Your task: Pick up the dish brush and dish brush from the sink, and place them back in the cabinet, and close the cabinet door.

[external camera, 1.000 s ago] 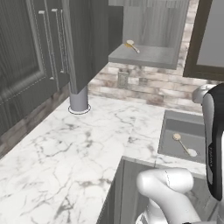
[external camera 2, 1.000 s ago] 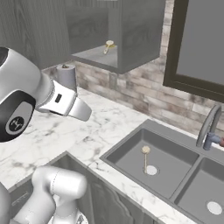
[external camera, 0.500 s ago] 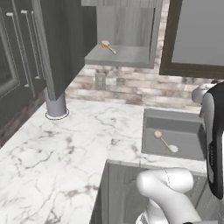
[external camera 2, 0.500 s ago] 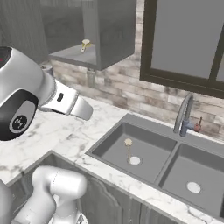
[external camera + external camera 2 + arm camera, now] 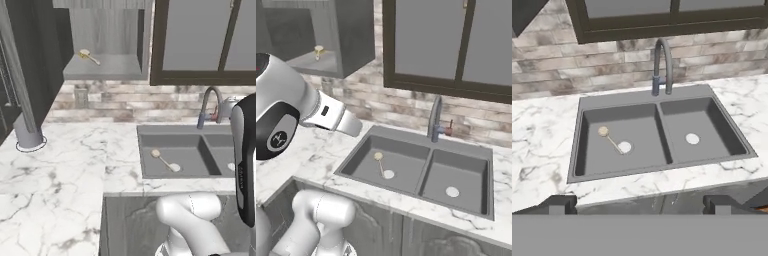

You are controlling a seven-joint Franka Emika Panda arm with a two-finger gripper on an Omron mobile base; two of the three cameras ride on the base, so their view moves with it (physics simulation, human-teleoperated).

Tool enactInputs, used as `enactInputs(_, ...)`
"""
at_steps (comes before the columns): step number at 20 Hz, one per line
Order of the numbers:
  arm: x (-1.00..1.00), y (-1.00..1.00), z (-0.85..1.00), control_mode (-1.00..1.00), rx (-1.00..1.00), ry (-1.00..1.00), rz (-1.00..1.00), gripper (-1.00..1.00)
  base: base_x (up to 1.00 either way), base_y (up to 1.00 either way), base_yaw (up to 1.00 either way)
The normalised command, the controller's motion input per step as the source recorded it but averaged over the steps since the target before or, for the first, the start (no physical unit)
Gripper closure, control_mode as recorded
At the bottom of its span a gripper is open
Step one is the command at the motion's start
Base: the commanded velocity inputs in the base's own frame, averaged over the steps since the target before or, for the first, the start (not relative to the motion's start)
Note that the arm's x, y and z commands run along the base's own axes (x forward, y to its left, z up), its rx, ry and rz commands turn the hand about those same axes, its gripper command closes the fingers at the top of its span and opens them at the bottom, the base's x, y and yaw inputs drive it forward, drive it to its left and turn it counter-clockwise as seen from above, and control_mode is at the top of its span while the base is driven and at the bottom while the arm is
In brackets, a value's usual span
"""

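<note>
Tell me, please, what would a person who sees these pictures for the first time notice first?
The dark grey double-basin sink set in the white marble counter draws the eye, with a dish brush lying in its left basin beside the white drain disc. A tall curved steel tap stands behind the sink, under the dark-framed window. Up to the left, a second dish brush lies on the shelf of the open wall cabinet.

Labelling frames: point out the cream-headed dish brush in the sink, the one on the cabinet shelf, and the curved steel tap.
Dish brush in sink [image 5: 603, 131], hand view, round head.
Dish brush on shelf [image 5: 85, 53], left base view, head.
Curved steel tap [image 5: 434, 117], right base view, neck.
</note>
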Motion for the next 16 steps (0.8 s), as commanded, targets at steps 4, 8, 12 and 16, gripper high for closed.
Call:
enactInputs(4, 0.00, 0.00, 0.00, 1.00, 0.00, 0.00, 0.00, -1.00, 0.00, -0.20, -0.38)
enactInputs(8, 0.00, 0.00, 0.00, 1.00, 0.00, 0.00, 0.00, -1.00, 0.08, -0.11, -0.32)
enactInputs(12, 0.00, 0.00, 0.00, 1.00, 0.00, 0.00, 0.00, -1.00, 0.35, -0.11, -0.18)
enactInputs(16, 0.00, 0.00, 0.00, 1.00, 0.00, 0.00, 0.00, -1.00, 0.47, -0.02, -0.04)
